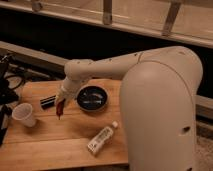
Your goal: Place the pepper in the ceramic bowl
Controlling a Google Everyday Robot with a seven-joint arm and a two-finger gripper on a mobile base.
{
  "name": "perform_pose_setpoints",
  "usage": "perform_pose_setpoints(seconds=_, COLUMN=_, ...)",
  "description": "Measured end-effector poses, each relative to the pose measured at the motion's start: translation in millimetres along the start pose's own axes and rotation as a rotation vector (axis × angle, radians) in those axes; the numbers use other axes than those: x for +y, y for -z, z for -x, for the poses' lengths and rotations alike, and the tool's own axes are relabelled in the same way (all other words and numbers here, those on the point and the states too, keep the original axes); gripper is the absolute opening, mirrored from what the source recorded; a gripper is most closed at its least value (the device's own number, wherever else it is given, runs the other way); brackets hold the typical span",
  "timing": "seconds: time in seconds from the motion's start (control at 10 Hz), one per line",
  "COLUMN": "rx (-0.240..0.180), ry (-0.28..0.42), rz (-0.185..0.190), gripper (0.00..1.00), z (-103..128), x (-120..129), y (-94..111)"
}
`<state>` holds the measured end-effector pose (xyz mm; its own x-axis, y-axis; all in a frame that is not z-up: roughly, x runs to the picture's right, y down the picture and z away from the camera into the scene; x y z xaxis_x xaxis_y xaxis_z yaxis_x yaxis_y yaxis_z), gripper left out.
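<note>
The pepper (59,111) is a small slender dark red item hanging down from my gripper (60,103), which is shut on its top end and holds it well above the wooden table (55,142). The ceramic bowl (91,98) is round, black and glossy inside. It stands on the table just to the right of the gripper, a short way from the pepper. The arm reaches in from the right, passing over the bowl's far side.
A white paper cup (24,114) stands at the table's left. A dark flat item (47,102) lies just left of the gripper. A white bottle (102,138) lies on its side near the front. Cables and dark gear sit at the far left edge.
</note>
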<state>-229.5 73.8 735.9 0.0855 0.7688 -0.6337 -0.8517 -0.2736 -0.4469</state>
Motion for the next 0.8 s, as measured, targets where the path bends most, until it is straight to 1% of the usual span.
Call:
perform_pose_setpoints(seconds=0.1, rx=-0.002, ry=0.0, rz=-0.001, gripper=0.0, z=0, x=-2, y=-1)
perform_pose_setpoints(seconds=0.2, rx=-0.012, ry=-0.01, rz=0.0, gripper=0.0, z=2, x=-2, y=2)
perform_pose_setpoints(seconds=0.4, rx=-0.035, ry=-0.028, rz=0.002, gripper=0.0, z=15, x=-8, y=13)
perform_pose_setpoints(seconds=0.6, rx=-0.072, ry=-0.065, rz=0.002, gripper=0.0, z=47, x=-30, y=32)
perform_pose_setpoints(seconds=0.7, rx=-0.089, ry=-0.085, rz=0.007, gripper=0.0, z=60, x=-40, y=40)
perform_pose_setpoints(seconds=0.8, rx=-0.126, ry=-0.132, rz=0.015, gripper=0.0, z=80, x=-61, y=54)
